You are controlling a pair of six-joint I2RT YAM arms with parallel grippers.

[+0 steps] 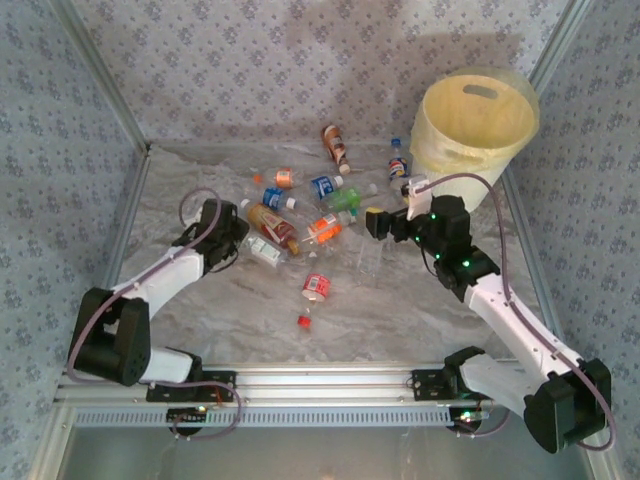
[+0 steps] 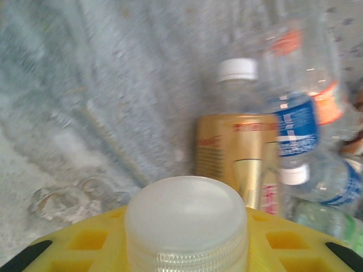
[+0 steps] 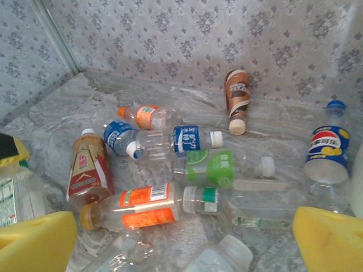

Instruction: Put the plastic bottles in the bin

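Left gripper (image 1: 238,243) is clamping a white-capped bottle (image 2: 186,218) up by the neck, which is poking out between the yellow fingers (image 2: 85,241). It is probably gripping there because the neck is stiffer than the thin body (wrist view is blurry). Right gripper (image 1: 374,223) is hovering over the plastic bottles (image 1: 310,215) with its jaws spread wide, lining up a pick. The bottles are lying scattered on the table (image 1: 400,300). The bin (image 1: 455,150) is standing at the far right corner, well apart from the left grip and nearer the right arm.
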